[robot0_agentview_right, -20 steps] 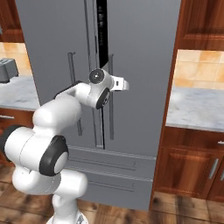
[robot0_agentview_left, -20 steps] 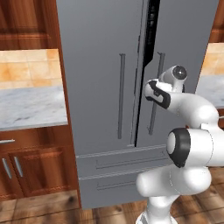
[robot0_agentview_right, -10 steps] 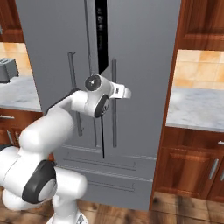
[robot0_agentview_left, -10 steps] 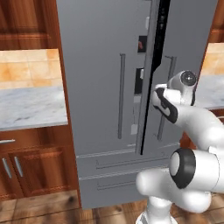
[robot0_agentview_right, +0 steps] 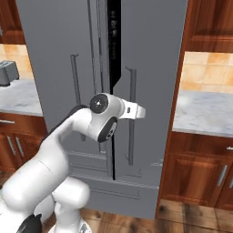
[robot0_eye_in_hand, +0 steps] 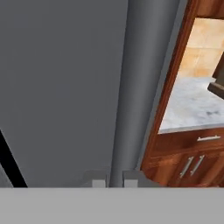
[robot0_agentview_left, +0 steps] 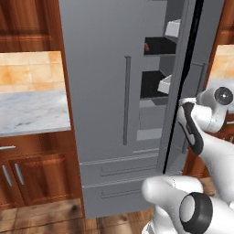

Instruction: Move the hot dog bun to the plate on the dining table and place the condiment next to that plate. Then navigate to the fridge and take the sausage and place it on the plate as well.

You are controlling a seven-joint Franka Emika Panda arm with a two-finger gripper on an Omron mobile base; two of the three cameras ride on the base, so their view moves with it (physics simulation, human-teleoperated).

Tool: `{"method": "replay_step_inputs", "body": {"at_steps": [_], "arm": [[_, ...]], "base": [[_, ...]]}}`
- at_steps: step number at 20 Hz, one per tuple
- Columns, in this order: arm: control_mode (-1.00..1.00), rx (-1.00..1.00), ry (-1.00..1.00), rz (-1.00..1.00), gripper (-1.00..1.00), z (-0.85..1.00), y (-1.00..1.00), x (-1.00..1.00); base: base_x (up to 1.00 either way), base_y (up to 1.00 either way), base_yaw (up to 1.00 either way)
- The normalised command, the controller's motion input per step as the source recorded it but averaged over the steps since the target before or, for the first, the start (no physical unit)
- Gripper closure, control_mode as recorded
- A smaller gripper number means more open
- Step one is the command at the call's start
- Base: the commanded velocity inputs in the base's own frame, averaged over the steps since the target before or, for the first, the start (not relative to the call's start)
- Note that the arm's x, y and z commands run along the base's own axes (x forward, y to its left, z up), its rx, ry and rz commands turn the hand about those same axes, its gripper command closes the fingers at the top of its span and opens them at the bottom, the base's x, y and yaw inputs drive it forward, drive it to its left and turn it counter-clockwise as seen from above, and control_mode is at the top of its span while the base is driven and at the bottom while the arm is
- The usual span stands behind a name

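Note:
The tall grey fridge (robot0_agentview_left: 100, 91) stands in front of me with its right door (robot0_agentview_left: 180, 82) swung partly open, showing shelves inside. A small reddish-brown bit (robot0_agentview_left: 146, 46) lies on an upper shelf; it looks like the sausage but is too small to be sure. My gripper (robot0_agentview_right: 136, 110) is shut on the door's vertical bar handle (robot0_agentview_right: 133, 86). In the hand view the handle (robot0_eye_in_hand: 131, 87) runs up from between my gripper's (robot0_eye_in_hand: 114, 178) tips against the grey door (robot0_eye_in_hand: 52, 87). The hot dog bun, plate, condiment and dining table are out of view.
A marble counter (robot0_agentview_left: 32, 109) over wooden cabinets (robot0_agentview_left: 32, 178) flanks the fridge on the left, and another counter (robot0_agentview_right: 205, 113) with cabinets on the right. A toaster (robot0_agentview_right: 8, 73) sits at the far left. The left door's handle (robot0_agentview_left: 126, 100) is untouched.
The right fridge door has swung wider open, from a thin gap to showing the shelves. My hand has pulled back and to the right with the handle.

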Motion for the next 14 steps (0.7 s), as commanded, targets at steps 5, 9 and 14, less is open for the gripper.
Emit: {"method": "replay_step_inputs", "body": {"at_steps": [5, 9, 14], "arm": [[-1.00, -0.12, 0.00, 0.00, -1.00, 0.28, 0.08, -0.88], [-1.00, -0.19, 0.00, 0.04, -1.00, 0.74, 0.35, -1.00], [-1.00, -0.21, 0.07, 0.13, -1.00, 0.70, 0.67, -0.45]], "base": [[0.00, 0.00, 0.00], [0.00, 0.00, 0.00], [0.00, 0.00, 0.00]]}}
